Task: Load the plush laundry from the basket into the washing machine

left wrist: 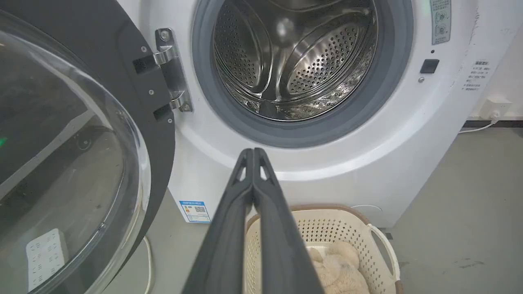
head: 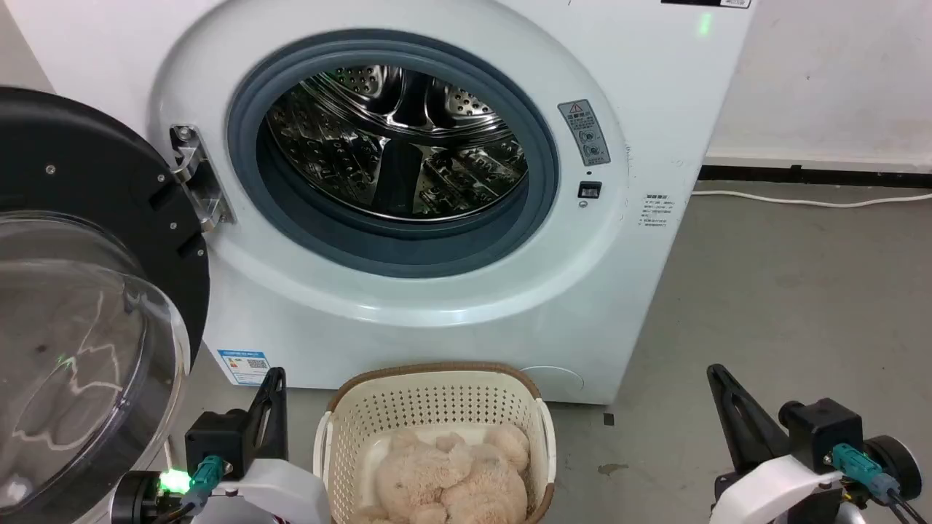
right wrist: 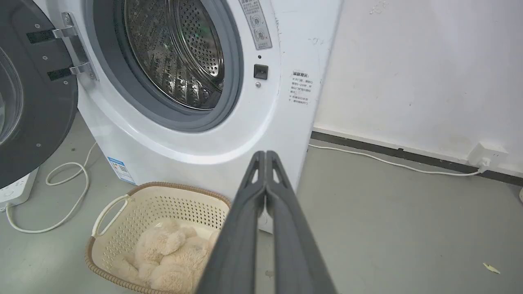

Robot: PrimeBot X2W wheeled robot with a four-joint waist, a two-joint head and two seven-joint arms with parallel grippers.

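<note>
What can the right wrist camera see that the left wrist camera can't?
Right wrist view: a wide stretch of white wall, a looped white cord on the floor and a small yellowish scrap, past the shut right gripper.

Left wrist view: the open door's big clear glass bowl close up, beside the shut left gripper.

Both share the washing machine with its shiny drum, the basket on the floor in front of it, and the plush laundry lying in the basket.
</note>
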